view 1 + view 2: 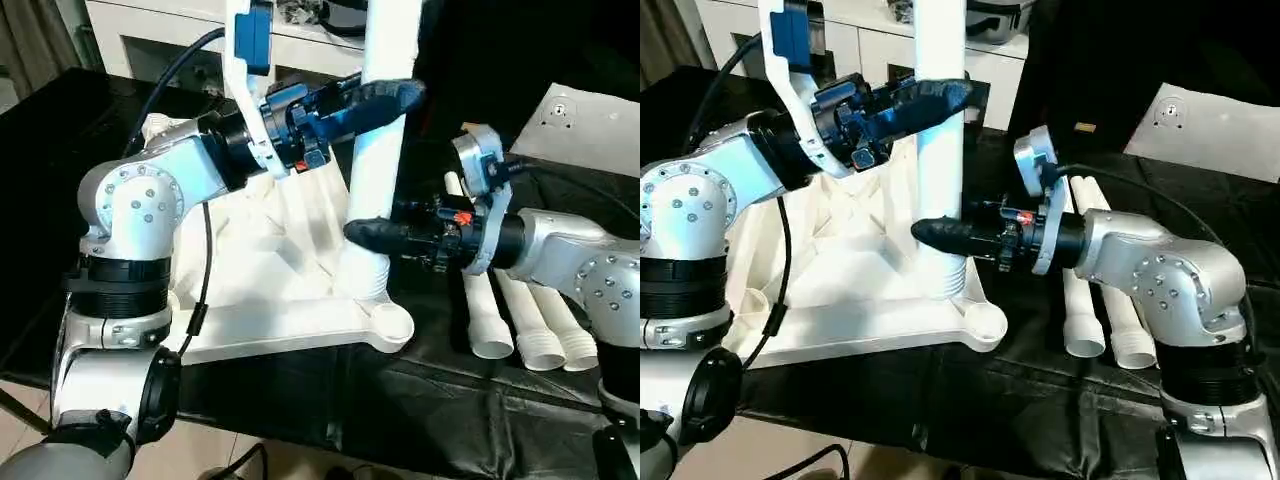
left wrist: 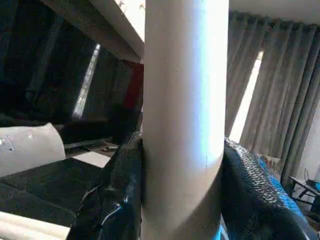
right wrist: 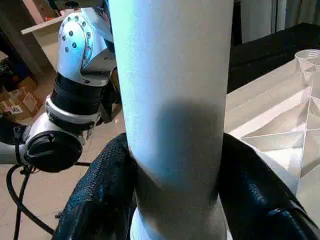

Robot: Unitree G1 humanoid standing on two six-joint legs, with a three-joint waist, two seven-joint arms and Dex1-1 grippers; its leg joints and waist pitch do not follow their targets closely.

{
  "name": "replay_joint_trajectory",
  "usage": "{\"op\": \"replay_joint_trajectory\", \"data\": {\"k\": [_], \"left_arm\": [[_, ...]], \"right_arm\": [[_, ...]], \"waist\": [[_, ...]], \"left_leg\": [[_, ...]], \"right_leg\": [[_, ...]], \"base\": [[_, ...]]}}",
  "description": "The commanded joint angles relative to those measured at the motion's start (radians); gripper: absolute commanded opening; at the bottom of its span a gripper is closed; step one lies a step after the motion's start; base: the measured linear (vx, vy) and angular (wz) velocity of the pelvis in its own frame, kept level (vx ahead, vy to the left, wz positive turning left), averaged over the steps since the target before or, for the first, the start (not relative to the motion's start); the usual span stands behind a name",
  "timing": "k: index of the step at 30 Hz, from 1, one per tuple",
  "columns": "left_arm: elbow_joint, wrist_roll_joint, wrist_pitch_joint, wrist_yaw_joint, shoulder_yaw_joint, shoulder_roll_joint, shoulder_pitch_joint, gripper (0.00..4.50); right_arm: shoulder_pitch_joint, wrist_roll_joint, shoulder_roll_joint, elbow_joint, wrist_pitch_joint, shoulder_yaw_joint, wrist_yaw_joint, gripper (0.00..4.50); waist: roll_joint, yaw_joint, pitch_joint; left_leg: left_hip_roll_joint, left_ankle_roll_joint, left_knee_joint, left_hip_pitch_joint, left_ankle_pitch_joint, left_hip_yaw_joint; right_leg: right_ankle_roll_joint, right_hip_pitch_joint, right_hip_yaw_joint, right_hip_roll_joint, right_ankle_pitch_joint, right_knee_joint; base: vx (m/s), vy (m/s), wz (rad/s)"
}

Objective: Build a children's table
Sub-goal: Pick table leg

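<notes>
Black-draped bench [image 1: 300, 390]: both grippers clamp upright long white tapered plastic leg [image 1: 385, 150], left gripper [image 1: 385, 97] high, right gripper [image 1: 375, 236] low, steadying it in corner socket of white ribbed plastic tabletop [image 1: 290, 325].

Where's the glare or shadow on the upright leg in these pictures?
Left wrist view: a bright streak runs down the leg, its base shaded. Right wrist view: a dark shadow crosses the leg above the fingers. Left eye view: the leg's top is washed out.
</notes>
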Motion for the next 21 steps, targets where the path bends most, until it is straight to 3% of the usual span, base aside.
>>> {"op": "replay_joint_trajectory", "data": {"k": [1, 6, 15, 18, 21], "left_arm": [[-0.033, -0.014, -0.001, -0.026, -0.024, -0.018, -0.039, 1.8], [-0.042, -0.011, -0.003, -0.024, -0.028, -0.024, -0.035, 1.8], [-0.068, 0.026, -0.022, 0.029, -0.037, -0.024, -0.012, 1.79], [-0.062, 0.064, -0.041, 0.067, -0.04, -0.03, -0.003, 2.49], [-0.066, 0.128, -0.07, 0.089, -0.073, -0.026, 0.015, 2.54]], "right_arm": [[-0.008, -0.025, -0.013, -0.002, -0.008, 0.017, -0.005, 1.98], [0.003, -0.039, -0.008, -0.002, -0.03, 0.028, 0.0, 1.92], [0.027, -0.064, 0.038, 0.002, -0.087, 0.015, -0.046, 1.92], [0.033, -0.084, 0.067, 0.005, -0.11, 0.006, -0.091, 1.92], [0.035, -0.103, 0.089, 0.007, -0.131, -0.002, -0.125, 1.92]], "waist": [[-0.007, 0.004, -0.075], [-0.011, 0.005, -0.074], [-0.009, 0.006, -0.074], [-0.007, 0.005, -0.075], [-0.007, 0.004, -0.075]], "left_leg": [[0.032, 0.036, -0.065, -0.009, 0.01, 0.007], [0.033, 0.036, -0.065, -0.009, 0.011, 0.007], [0.037, 0.029, -0.067, -0.008, 0.009, 0.005], [0.037, 0.021, -0.067, -0.006, 0.006, 0.005], [0.036, 0.017, -0.068, -0.008, 0.007, 0.004]], "right_leg": [[-0.048, 0.08, 0.043, -0.067, -0.388, -0.076], [-0.047, 0.08, 0.043, -0.067, -0.387, -0.076], [-0.059, 0.08, 0.043, -0.069, -0.365, -0.072], [-0.058, 0.079, 0.043, -0.07, -0.366, -0.073], [-0.049, 0.079, 0.044, -0.068, -0.362, -0.075]], "base": [[0.0, 0.0, 0.0], [0.0, 0.0, 0.0], [0.0, 0.0, 0.0], [0.0, 0.0, 0.0], [0.0, 0.0, 0.0]]}}
